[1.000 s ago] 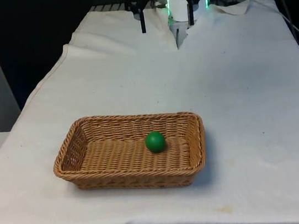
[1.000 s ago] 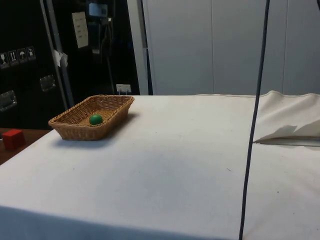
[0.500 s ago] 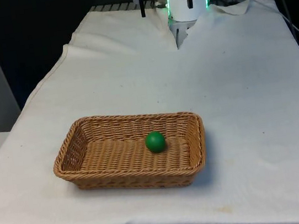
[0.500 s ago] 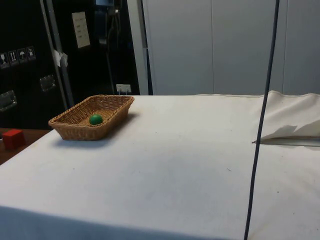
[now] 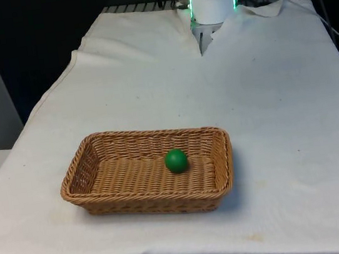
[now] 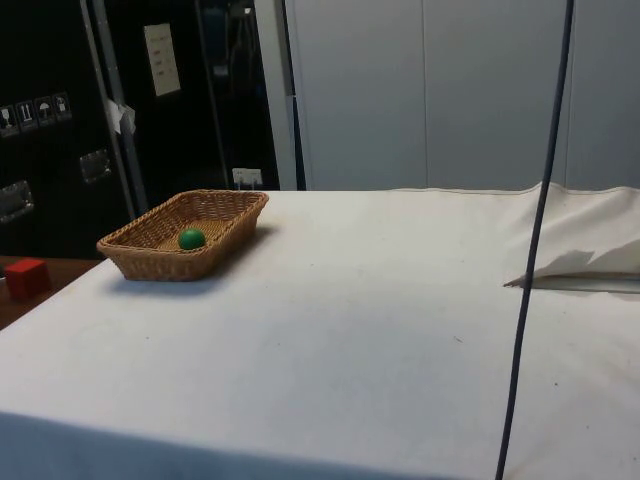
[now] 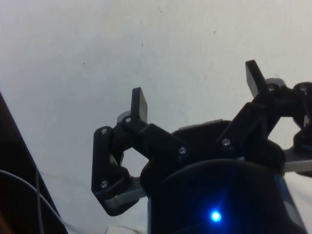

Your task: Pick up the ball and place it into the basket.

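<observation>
A green ball lies inside the brown wicker basket, a little towards the front view's right of its middle. The side view has the same ball resting in the basket near the table's far corner. In the wrist view my gripper stands open over bare white cloth, nothing between its two black fingers. The arm's white base rises at the far end of the table, well away from the basket.
White cloth covers the table, with a raised fold near the robot's end. A black cable hangs across the side view. A small red block sits off the table beyond the basket.
The arm has lifted up and back at the table's far end, its fingers rising out of the front view. The hanging cable has swung. Ball and basket have not moved.
</observation>
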`<state>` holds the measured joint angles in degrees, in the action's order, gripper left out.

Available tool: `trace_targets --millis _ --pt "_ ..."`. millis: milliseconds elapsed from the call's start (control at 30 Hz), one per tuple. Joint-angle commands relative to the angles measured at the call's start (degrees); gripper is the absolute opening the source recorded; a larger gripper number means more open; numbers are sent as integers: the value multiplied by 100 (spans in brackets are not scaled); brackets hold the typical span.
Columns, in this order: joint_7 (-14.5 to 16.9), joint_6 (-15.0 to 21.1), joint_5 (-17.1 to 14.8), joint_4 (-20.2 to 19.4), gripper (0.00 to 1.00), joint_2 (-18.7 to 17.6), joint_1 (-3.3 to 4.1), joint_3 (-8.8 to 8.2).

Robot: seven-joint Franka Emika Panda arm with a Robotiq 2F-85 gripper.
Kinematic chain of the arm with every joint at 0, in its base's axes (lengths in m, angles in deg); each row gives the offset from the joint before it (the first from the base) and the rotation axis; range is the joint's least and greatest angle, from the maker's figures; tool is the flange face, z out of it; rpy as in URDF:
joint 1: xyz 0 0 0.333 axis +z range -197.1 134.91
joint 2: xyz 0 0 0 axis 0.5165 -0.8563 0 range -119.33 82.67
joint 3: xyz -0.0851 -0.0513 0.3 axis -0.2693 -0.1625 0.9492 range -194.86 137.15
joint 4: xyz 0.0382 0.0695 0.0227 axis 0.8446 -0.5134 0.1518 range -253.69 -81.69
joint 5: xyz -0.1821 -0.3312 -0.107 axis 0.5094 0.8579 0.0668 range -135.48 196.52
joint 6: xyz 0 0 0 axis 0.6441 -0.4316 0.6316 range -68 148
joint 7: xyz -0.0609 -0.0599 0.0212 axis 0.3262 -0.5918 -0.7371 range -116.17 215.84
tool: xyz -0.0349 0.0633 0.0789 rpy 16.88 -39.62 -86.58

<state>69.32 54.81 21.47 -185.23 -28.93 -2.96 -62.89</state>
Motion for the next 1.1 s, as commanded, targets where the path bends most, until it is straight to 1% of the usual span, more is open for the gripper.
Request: trace_targets --millis 0,133,167,200,433,467,500,567,633,767,800,833,867,1000,1033,1067 --pt "-92 -23 115 -46 100 69 29 -23" --pt "-178 -103 229 -109 100 178 29 -23" --pt "-103 -97 138 -80 100 132 0 0" --pt "-201 -126 252 -120 100 195 29 -17" --pt "-361 -286 430 -149 100 309 17 -17" --pt "-292 -281 350 -126 100 275 0 0" --pt "-384 -304 458 -149 100 321 17 -17" --pt "-464 -355 544 -138 100 344 17 -17" --pt "-493 -367 573 -138 100 350 17 -17" --pt "-642 -401 733 -132 100 378 17 -17" --pt "-561 -372 630 -126 100 350 0 0" --pt "-670 -401 768 -138 100 390 17 -17" --pt "-728 -401 837 -143 100 407 17 -17" --pt "-848 -407 968 -160 100 441 17 -17" --pt "-762 -407 865 -132 100 401 0 0" --pt "-877 -407 997 -166 100 447 17 -11"
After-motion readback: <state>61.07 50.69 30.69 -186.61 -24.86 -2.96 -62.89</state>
